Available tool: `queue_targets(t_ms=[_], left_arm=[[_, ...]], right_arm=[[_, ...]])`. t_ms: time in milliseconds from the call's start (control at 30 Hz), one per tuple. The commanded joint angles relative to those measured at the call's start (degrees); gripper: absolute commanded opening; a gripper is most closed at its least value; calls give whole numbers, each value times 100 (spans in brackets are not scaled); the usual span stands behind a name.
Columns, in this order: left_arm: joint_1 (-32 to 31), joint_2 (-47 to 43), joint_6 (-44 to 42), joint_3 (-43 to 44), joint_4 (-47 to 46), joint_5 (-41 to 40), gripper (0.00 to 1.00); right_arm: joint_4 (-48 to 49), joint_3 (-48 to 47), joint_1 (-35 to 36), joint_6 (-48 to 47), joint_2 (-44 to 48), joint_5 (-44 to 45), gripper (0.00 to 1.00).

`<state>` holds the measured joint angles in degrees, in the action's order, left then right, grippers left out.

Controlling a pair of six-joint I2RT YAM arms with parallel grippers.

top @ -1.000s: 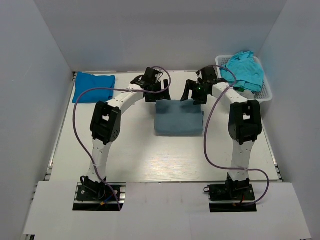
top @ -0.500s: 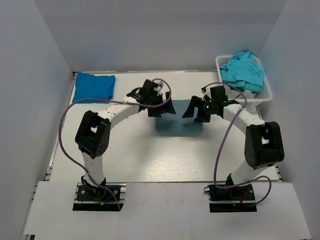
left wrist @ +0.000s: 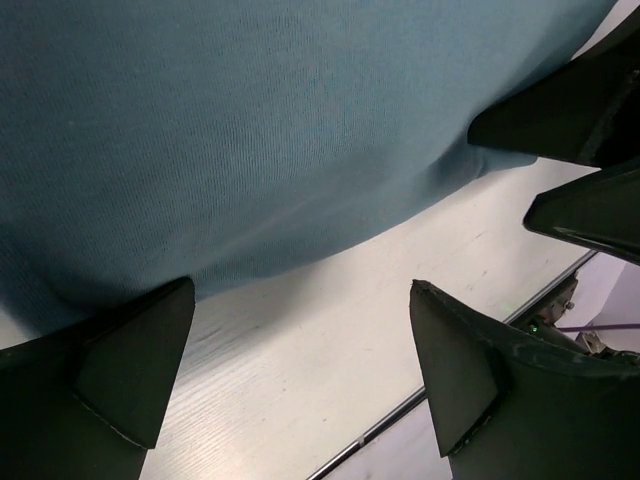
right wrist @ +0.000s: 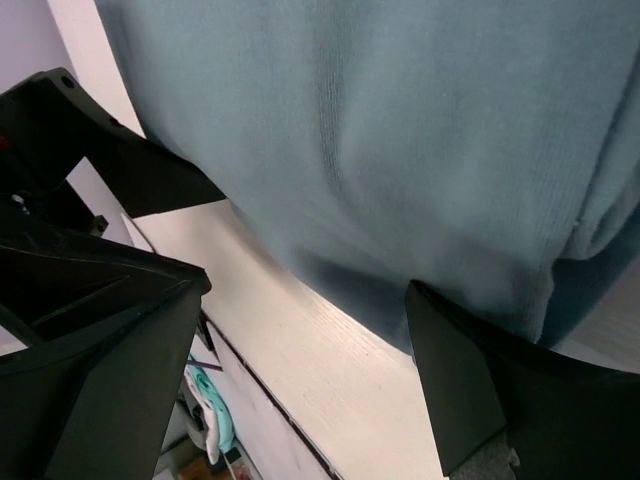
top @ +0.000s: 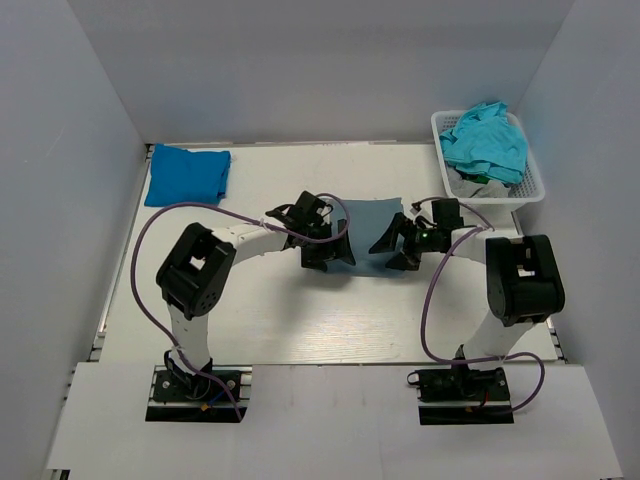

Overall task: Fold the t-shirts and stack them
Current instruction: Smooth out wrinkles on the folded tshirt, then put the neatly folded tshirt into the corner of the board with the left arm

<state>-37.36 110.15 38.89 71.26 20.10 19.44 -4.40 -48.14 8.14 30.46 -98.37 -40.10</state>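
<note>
A folded dusty grey-blue t-shirt (top: 372,218) lies mid-table. My left gripper (top: 328,250) and right gripper (top: 396,248) are both open, low over its near edge, side by side. In the left wrist view the shirt (left wrist: 250,130) fills the top and the open gripper (left wrist: 300,360) has bare table between its fingers (left wrist: 130,360). In the right wrist view the shirt (right wrist: 400,130) lies beneath and beyond the open gripper (right wrist: 300,380). A folded bright blue t-shirt (top: 187,174) lies at the far left. Turquoise t-shirts (top: 487,140) are heaped in the basket.
The white mesh basket (top: 532,188) stands at the far right corner against the wall. Grey walls close in the table on the left, back and right. The right gripper's fingers (left wrist: 570,120) show in the left wrist view, close by.
Both grippers have moved from the far edge of the grey-blue shirt across it toward me, down to its near edge. The shirt stays in place.
</note>
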Motion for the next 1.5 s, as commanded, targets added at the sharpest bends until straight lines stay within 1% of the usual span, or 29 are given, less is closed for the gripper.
queue_targets(t_ms=[0,67,133,267,333,400,433,500,567,600,633,667,700,767,800,833,867,933,1000,1100,1267,1333,1400,1467], left_arm=[[89,42,-295,-148,390,-783,100],[89,42,-426,-148,442,-714,100],[89,-116,-487,-96,521,-714,100],[-43,-704,-620,388,952,-1109,100],[-43,-1108,-620,475,952,-1180,100],[-43,-1267,-681,651,952,-1653,100],[-43,-1268,-681,721,1022,-1924,100],[19,-1093,-734,1072,1276,-2128,100],[71,-575,-734,1458,1583,-2444,100],[71,-356,-734,1895,1950,-2584,100],[71,-127,-734,2144,2154,-2708,100],[71,110,-734,2607,2356,-2926,100],[71,538,-812,2812,2628,-2989,100],[71,910,-918,3138,2753,-3095,100],[71,1077,-919,3470,2989,-3096,100],[71,1357,-919,3621,3096,-3183,100],[71,1438,-919,3718,3149,-3183,100],[124,1492,-805,3719,3149,-3323,100],[124,1492,-804,3465,3054,-3324,100],[124,1422,-804,3096,2632,-3053,100],[-24,1773,-1120,3148,2324,-2542,100],[-87,1878,-1234,3148,2228,-2166,100],[-87,1984,-1235,3148,2156,-1998,100],[-87,2072,-1235,3008,2008,-1997,96]], right_arm=[[142,305,-190,-242,-122,590,90],[-7,262,-234,-452,-25,582,90],[-392,60,-234,-750,212,564,90],[-1279,-624,-225,-1191,808,388,90],[-1405,-758,-199,-1226,1309,415,90],[-1563,-899,-208,-1174,1521,573,90],[-1807,-1003,-208,-1148,1783,582,90],[-2072,-1101,-208,-1182,1908,564,90],[-2222,-1136,-217,-1218,2111,468,90],[-2188,-1128,-243,-1139,2224,476,90],[-2257,-1119,-225,-1121,2321,468,90],[-2354,-1127,-225,-1104,2348,442,90],[-2389,-1136,-251,-1103,2409,389,90],[-2503,-1197,-243,-1095,2497,301,90],[-2600,-1224,-252,-1164,2533,283,90],[-2644,-1250,-234,-1165,2550,292,90],[-2723,-1294,-234,-1182,2603,335,90],[-2872,-1338,-252,-1235,2656,449,90],[-2908,-1330,-226,-1305,2709,555,90],[-2952,-1286,-260,-1367,2691,643,90],[-2935,-1128,-252,-1349,2656,643,90],[-2926,-1110,-260,-1341,2665,679,90],[-2943,-1101,-252,-1349,2656,748,90],[-2961,-1101,-260,-1341,2673,801,90]])
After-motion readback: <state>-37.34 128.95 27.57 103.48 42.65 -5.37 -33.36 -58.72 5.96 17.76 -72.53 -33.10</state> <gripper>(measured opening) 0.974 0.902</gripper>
